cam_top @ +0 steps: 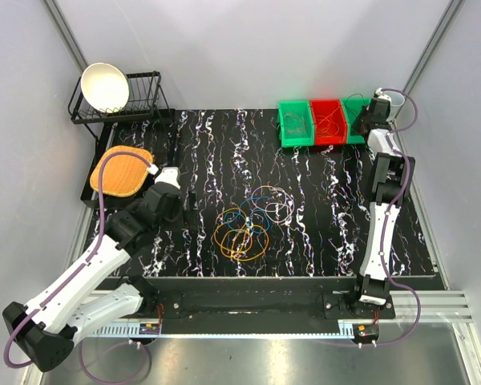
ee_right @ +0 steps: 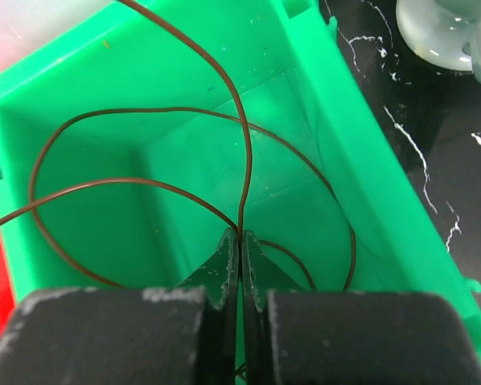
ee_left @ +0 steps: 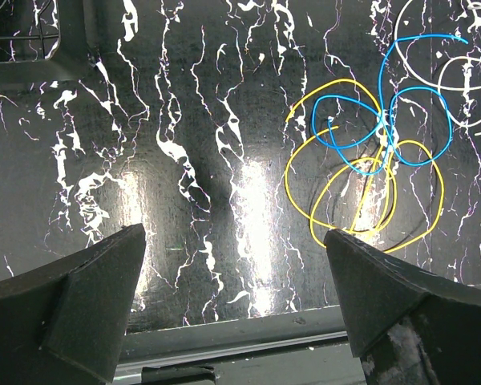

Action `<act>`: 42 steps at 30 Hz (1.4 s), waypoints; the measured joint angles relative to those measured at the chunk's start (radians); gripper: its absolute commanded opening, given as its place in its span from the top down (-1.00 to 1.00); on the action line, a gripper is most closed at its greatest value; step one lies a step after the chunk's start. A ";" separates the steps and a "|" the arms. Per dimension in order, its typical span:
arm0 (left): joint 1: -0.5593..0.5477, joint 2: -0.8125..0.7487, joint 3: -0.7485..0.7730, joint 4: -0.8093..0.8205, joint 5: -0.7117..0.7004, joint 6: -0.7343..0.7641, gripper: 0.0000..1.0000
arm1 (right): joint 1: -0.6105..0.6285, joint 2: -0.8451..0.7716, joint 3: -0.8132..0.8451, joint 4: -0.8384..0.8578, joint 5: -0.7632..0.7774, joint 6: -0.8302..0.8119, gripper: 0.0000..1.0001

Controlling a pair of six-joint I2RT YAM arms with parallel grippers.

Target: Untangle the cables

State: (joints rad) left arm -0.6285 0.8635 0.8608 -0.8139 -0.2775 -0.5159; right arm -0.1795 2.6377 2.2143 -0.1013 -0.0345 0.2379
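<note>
A tangle of thin cable loops (cam_top: pixel 248 224) lies mid-table: orange loops (cam_top: pixel 239 242) at the front, blue (cam_top: pixel 255 218) in the middle, purple (cam_top: pixel 266 195) and a pale one behind. In the left wrist view the tangle (ee_left: pixel 382 135) sits up and to the right, showing yellow, blue and white loops. My left gripper (cam_top: pixel 170 210) (ee_left: pixel 234 233) is open and empty, left of the tangle above bare table. My right gripper (cam_top: pixel 362 120) (ee_right: pixel 240 234) is shut on a thin brown-looking cable (ee_right: pixel 242 152), held inside the right green bin (ee_right: pixel 369 184).
Three bins stand at the back right: green (cam_top: pixel 295 127), red (cam_top: pixel 329 122), green (cam_top: pixel 354 122); the first two hold thin wires. A dish rack with a white bowl (cam_top: pixel 104 87) and an orange pad (cam_top: pixel 122 171) are at the back left. The table's front edge (ee_left: pixel 248 333) lies below my left fingers.
</note>
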 measured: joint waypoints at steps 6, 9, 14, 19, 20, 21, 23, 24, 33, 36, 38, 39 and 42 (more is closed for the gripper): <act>0.000 -0.009 0.000 0.000 0.000 0.000 -0.95 | 0.002 -0.024 0.010 -0.028 0.000 0.019 0.26; 0.000 -0.012 0.000 0.000 0.000 0.000 -0.95 | 0.003 -0.031 0.026 -0.054 0.006 0.021 0.08; 0.002 -0.016 0.000 0.000 0.000 0.000 -0.95 | 0.008 -0.065 0.030 -0.085 0.031 0.021 -0.07; 0.002 -0.030 -0.003 0.001 0.000 0.000 -0.95 | 0.014 -0.147 -0.016 -0.094 0.045 0.030 -0.32; 0.002 -0.032 -0.003 0.000 0.000 0.000 -0.95 | 0.014 -0.168 -0.029 -0.095 0.045 0.033 -0.36; 0.002 -0.033 -0.004 0.000 0.000 0.000 -0.95 | 0.015 -0.195 -0.043 -0.099 0.045 0.036 -0.42; 0.002 -0.034 -0.004 0.000 0.000 0.000 -0.95 | 0.016 -0.231 -0.055 -0.100 0.045 0.042 -0.49; 0.002 -0.034 -0.004 0.000 0.000 0.000 -0.95 | 0.016 -0.249 -0.060 -0.100 0.045 0.045 -0.50; 0.002 -0.045 -0.004 0.000 0.000 0.000 -0.95 | 0.034 -0.510 -0.288 -0.060 0.028 0.098 -0.53; 0.002 -0.045 -0.004 0.000 0.000 0.000 -0.94 | 0.063 -0.645 -0.446 -0.027 0.013 0.127 -0.53; 0.002 -0.043 -0.004 0.000 0.002 0.000 -0.92 | 0.097 -0.716 -0.519 -0.016 0.010 0.136 -0.53; 0.002 -0.041 -0.004 0.001 0.005 0.000 -0.91 | 0.122 -0.759 -0.567 -0.005 0.004 0.139 -0.53; 0.002 -0.022 -0.004 0.004 0.012 -0.001 -0.86 | 0.204 -0.867 -0.702 0.023 -0.010 0.152 -0.53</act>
State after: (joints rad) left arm -0.6266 0.8417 0.8570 -0.8101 -0.2657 -0.5167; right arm 0.0242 1.7710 1.5124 -0.0780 -0.0441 0.3897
